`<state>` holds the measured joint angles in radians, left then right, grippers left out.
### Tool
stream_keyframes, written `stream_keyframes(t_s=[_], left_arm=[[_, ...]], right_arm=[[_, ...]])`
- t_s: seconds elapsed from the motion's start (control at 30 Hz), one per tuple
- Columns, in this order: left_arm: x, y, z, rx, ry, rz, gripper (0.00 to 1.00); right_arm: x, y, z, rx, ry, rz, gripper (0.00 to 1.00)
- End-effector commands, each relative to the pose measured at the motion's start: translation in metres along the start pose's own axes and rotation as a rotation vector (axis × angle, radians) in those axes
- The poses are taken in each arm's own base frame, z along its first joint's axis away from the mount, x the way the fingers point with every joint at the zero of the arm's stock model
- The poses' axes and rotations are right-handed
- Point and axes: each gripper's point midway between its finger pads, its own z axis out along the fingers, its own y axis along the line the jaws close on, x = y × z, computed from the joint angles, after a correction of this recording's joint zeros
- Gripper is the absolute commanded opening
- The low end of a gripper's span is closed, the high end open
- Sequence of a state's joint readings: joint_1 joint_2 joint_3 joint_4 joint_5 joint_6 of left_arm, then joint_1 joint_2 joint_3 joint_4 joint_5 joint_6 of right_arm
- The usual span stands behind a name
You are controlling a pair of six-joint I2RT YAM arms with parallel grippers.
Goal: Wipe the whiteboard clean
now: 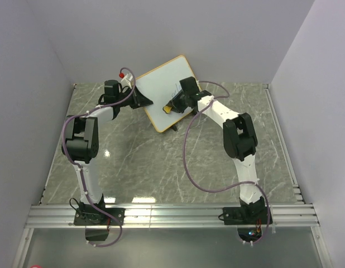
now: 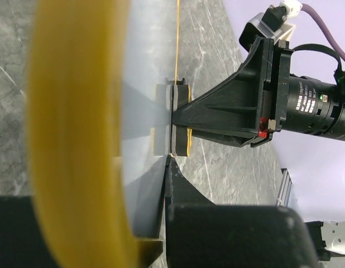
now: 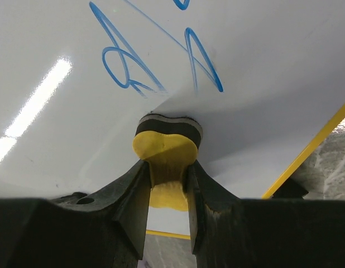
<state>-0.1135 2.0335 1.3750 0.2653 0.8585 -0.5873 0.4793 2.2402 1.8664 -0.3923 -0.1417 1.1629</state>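
The whiteboard (image 1: 161, 84) stands tilted at the back of the table, white with a yellow-orange rim. Blue scribbles (image 3: 128, 70) show on its face (image 3: 256, 61). My left gripper (image 1: 141, 101) is shut on the board's left edge. In the left wrist view the board (image 2: 144, 78) is seen edge-on between my fingers (image 2: 178, 184). My right gripper (image 1: 173, 106) is shut on the yellow bone-shaped eraser (image 3: 164, 146) and holds its dark felt side flat against the board, just below the scribbles. The eraser also shows in the left wrist view (image 2: 181, 120).
A thin black stand (image 1: 173, 127) shows under the board's lower corner. The grey marble table (image 1: 161, 162) is bounded by white walls on three sides and a metal rail (image 1: 172, 215) at the near edge. Purple cables (image 1: 189, 162) hang off both arms.
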Motion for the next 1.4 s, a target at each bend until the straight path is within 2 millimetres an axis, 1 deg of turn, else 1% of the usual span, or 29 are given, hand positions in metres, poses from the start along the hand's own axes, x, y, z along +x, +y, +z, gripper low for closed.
stream_keyframes(t_s=[0.0,0.07,0.1,0.13,0.17,0.27,0.3,0.33,0.37,0.4,0.47,0.5,0.53,0.63,0.7,0.73,0.8,0.83,0.87,0.9,0.93,0.97,1.0,1.03,1.07,1.17,1.23,1.33,1.37], left_arm=[[0.071,-0.044,0.009,0.176,0.263,-0.078,0.00],[0.072,-0.044,0.008,0.172,0.266,-0.067,0.00],[0.073,-0.044,0.007,0.168,0.267,-0.068,0.00],[0.073,-0.044,0.007,0.166,0.265,-0.066,0.00],[0.075,-0.043,0.006,0.162,0.268,-0.071,0.00],[0.077,-0.041,0.006,0.157,0.272,-0.070,0.00],[0.078,-0.041,0.006,0.155,0.275,-0.070,0.00],[0.079,-0.040,0.006,0.152,0.278,-0.073,0.00],[0.080,-0.039,0.006,0.148,0.279,-0.073,0.00],[0.080,-0.038,0.006,0.146,0.279,-0.073,0.00],[0.083,-0.037,0.005,0.142,0.284,-0.074,0.00],[0.083,-0.037,0.005,0.138,0.284,-0.074,0.00],[0.083,-0.035,0.005,0.135,0.285,-0.074,0.00],[0.084,-0.036,0.005,0.133,0.289,-0.071,0.00],[0.084,-0.034,0.005,0.127,0.292,-0.071,0.00],[0.083,-0.033,0.005,0.126,0.291,-0.068,0.00],[0.083,-0.033,0.006,0.124,0.292,-0.065,0.00],[0.083,-0.034,0.006,0.127,0.293,-0.065,0.00],[0.082,-0.033,0.006,0.126,0.292,-0.066,0.00],[0.082,-0.032,0.006,0.125,0.291,-0.068,0.00],[0.081,-0.031,0.007,0.126,0.289,-0.066,0.00],[0.080,-0.031,0.006,0.127,0.287,-0.071,0.00],[0.080,-0.030,0.006,0.129,0.286,-0.072,0.00],[0.078,-0.030,0.006,0.132,0.281,-0.073,0.00],[0.077,-0.029,0.006,0.133,0.280,-0.076,0.00],[0.076,-0.028,0.005,0.139,0.275,-0.083,0.00],[0.076,-0.029,0.005,0.142,0.273,-0.083,0.00],[0.074,-0.027,0.005,0.142,0.273,-0.087,0.00],[0.073,-0.026,0.004,0.140,0.271,-0.091,0.00]], right_arm=[[0.018,-0.041,0.036,0.113,0.048,0.012,0.00],[-0.001,-0.036,0.041,0.086,0.020,0.096,0.00],[-0.016,-0.023,0.042,0.036,-0.008,0.127,0.00],[-0.039,-0.021,0.042,0.020,-0.044,0.206,0.00],[-0.053,-0.010,0.045,-0.031,-0.070,0.249,0.00],[-0.090,0.008,0.050,-0.149,-0.131,0.442,0.00],[-0.101,0.026,0.049,-0.218,-0.145,0.465,0.00],[-0.108,0.036,0.050,-0.241,-0.149,0.488,0.00],[-0.121,0.059,0.051,-0.293,-0.162,0.482,0.00],[-0.125,0.058,0.056,-0.271,-0.170,0.489,0.00],[-0.132,0.066,0.065,-0.294,-0.172,0.524,0.00],[-0.134,0.064,0.069,-0.293,-0.179,0.547,0.00],[-0.134,0.062,0.072,-0.295,-0.177,0.582,0.00],[-0.126,0.044,0.080,-0.245,-0.167,0.592,0.00],[-0.111,0.029,0.085,-0.169,-0.133,0.566,0.00],[-0.102,0.029,0.081,-0.152,-0.107,0.527,0.00],[-0.081,0.006,0.081,-0.058,-0.072,0.496,0.00],[-0.073,0.015,0.065,-0.063,-0.064,0.460,0.00],[-0.054,-0.018,0.071,0.022,-0.044,0.461,0.00],[-0.046,-0.028,0.066,0.045,-0.038,0.464,0.00],[-0.042,-0.022,0.047,0.029,-0.033,0.496,0.00],[-0.020,-0.061,0.052,0.094,-0.002,0.533,0.00],[-0.013,-0.070,0.048,0.098,0.005,0.559,0.00],[-0.008,-0.072,0.039,0.094,0.013,0.567,0.00],[0.001,-0.088,0.037,0.143,0.029,0.562,0.00],[0.014,-0.100,0.033,0.213,0.069,0.482,0.00],[0.018,-0.099,0.033,0.207,0.076,0.476,0.00],[0.013,-0.089,0.044,0.151,0.074,0.501,0.00],[0.003,-0.070,0.045,0.104,0.067,0.496,0.00]])
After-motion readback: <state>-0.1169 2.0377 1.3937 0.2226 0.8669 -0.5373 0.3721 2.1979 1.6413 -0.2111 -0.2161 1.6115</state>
